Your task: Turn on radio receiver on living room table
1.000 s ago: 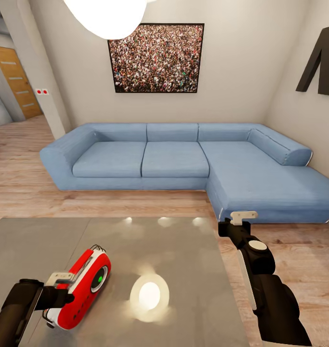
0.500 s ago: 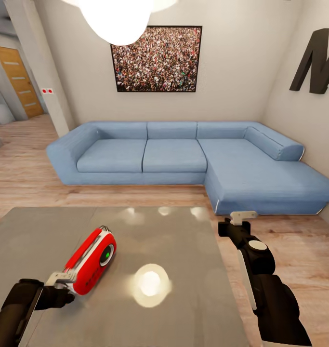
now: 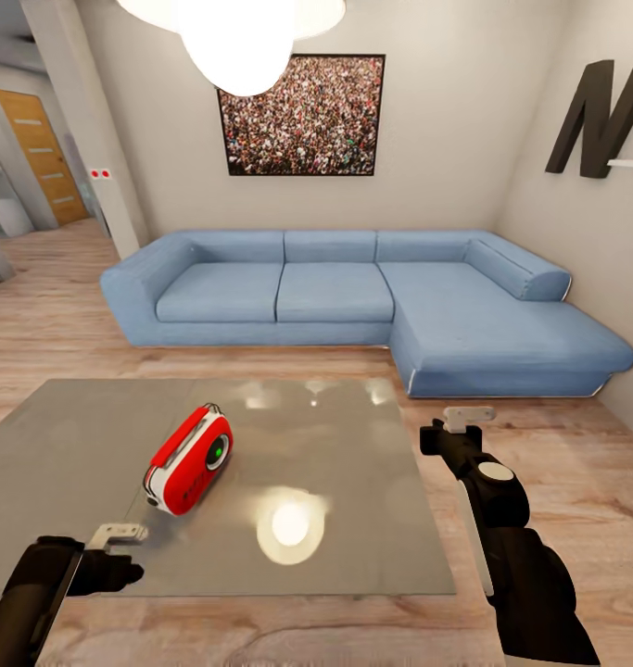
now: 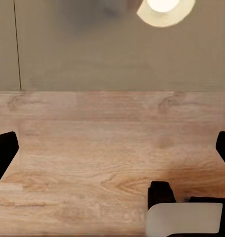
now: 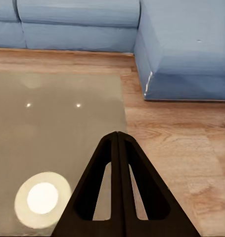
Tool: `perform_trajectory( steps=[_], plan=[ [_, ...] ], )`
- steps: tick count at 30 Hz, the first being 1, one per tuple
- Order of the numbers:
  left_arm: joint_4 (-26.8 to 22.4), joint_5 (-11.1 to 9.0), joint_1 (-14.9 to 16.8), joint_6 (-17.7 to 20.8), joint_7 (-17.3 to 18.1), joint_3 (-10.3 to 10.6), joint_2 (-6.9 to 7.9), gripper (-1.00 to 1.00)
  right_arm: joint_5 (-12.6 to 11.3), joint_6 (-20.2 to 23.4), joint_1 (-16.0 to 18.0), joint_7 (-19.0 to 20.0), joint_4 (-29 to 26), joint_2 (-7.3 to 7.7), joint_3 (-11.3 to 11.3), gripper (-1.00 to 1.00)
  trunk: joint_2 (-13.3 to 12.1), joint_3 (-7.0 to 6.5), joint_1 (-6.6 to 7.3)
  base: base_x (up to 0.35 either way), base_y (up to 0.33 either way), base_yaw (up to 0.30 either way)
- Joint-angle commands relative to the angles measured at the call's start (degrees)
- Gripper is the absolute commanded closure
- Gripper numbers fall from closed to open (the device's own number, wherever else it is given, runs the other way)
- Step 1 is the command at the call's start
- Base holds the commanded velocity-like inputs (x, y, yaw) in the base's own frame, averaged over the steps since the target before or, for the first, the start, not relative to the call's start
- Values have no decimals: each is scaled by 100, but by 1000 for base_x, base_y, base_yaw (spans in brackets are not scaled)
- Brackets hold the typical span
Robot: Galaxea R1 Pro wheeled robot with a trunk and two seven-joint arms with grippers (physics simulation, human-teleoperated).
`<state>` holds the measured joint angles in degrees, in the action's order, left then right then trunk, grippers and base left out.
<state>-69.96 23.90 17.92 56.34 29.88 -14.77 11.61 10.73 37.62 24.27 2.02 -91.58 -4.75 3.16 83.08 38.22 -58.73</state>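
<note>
Although the whole head view has slid back since a second ago, so your camera moved rather than the furniture, one real change stands out: the radio no longer sits against your left gripper. You face the living room's beige walls and light wood plank floor (image 3: 576, 463), with the blue L-shaped fabric sofa (image 3: 353, 296) along the far wall, the framed crowd picture (image 3: 302, 116) above it, a big dark letter N (image 3: 599, 116) on the right-hand wall and a white rounded ceiling lamp (image 3: 233, 32) at the top of the view. In front of you lies the large low rectangular table with a glossy grey reflective top (image 3: 353, 519), the lamp's bright reflection (image 3: 288, 523) on it. The small rounded red radio receiver with white sides and a red top handle (image 3: 188, 460) lies tilted on the table's left half, its round grey dial with a green centre facing up towards the right. A second ago it was touching your left gripper; now it lies well apart from it.

Your left gripper (image 3: 117, 535) hovers at the table's near left edge; its wrist view looks down on floor and table edge with the dark fingers (image 4: 3, 153) spread wide. Your right gripper (image 3: 469, 417) hangs just past the table's right edge, its fingers (image 5: 123, 192) pressed together on nothing.
</note>
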Motion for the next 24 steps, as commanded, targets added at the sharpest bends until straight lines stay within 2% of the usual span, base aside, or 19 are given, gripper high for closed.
perform_trajectory(
  steps=[1, 24],
  plan=[
    [0, 0, 0, 0, 0, 0, 0, -100, 1, 0, 0, 0, 0, 0, 0, 100, 0, 0, 0, -337, 0, 0],
    [29, 0, 0, 0, 0, 0, -1, -100, 1, 0, 5, 0, 0, 0, 0, 100, 0, 0, 0, -336, 0, 0]
  ],
)
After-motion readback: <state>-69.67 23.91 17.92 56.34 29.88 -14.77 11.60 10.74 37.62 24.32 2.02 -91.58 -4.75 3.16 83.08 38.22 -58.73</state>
